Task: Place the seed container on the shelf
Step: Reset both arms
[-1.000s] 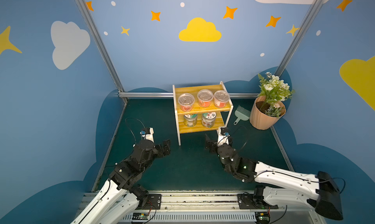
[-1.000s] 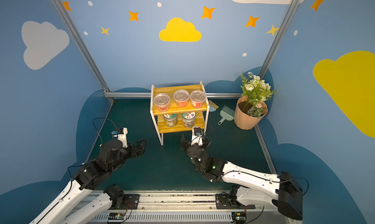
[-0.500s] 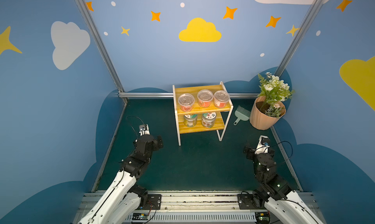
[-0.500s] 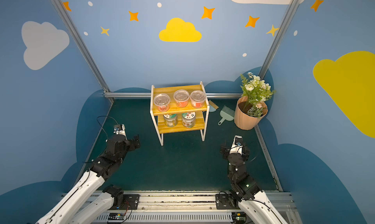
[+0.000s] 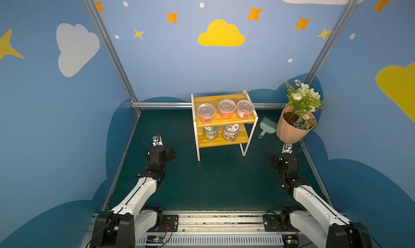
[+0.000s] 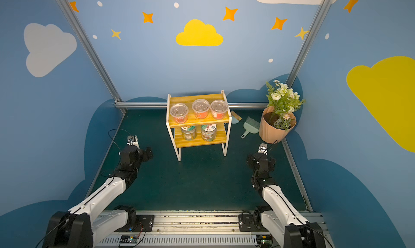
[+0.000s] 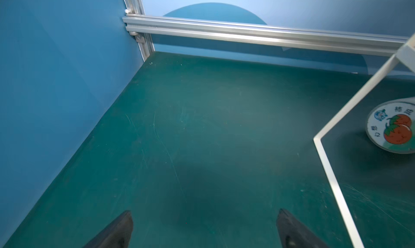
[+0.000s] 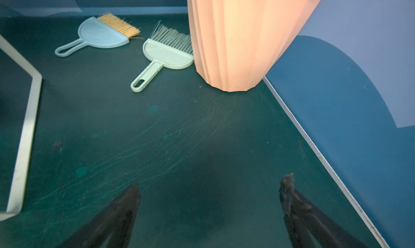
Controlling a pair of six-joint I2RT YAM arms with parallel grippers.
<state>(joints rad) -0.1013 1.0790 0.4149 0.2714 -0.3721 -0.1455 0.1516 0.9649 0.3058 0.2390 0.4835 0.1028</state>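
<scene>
The shelf [image 5: 219,98] [image 6: 195,97] stands at the back middle of the green mat. Three clear seed containers with orange-red labels sit on its top plank: left [image 5: 206,112], middle [image 5: 227,108], right [image 5: 245,109]. Two lidded jars [image 5: 210,132] [image 5: 230,132] stand on the lower plank. My left arm [image 5: 157,159] is drawn back near the left wall. My right arm [image 5: 286,166] is drawn back near the flower pot. Left gripper [image 7: 204,213] and right gripper [image 8: 211,181] are both open over bare mat, with nothing between their fingers.
A peach flower pot [image 5: 294,127] [image 8: 242,37] stands at the back right. Beside it lie a green hand brush [image 8: 167,53] and a blue one [image 8: 101,36]. A round lid with printed orange fruit [image 7: 391,127] shows past the shelf's white leg [image 7: 332,181]. Blue walls close three sides.
Both arms have pulled back from the front of the shelf, the left toward the left wall, the right far out toward the flower pot. The containers on the shelf have not moved.
</scene>
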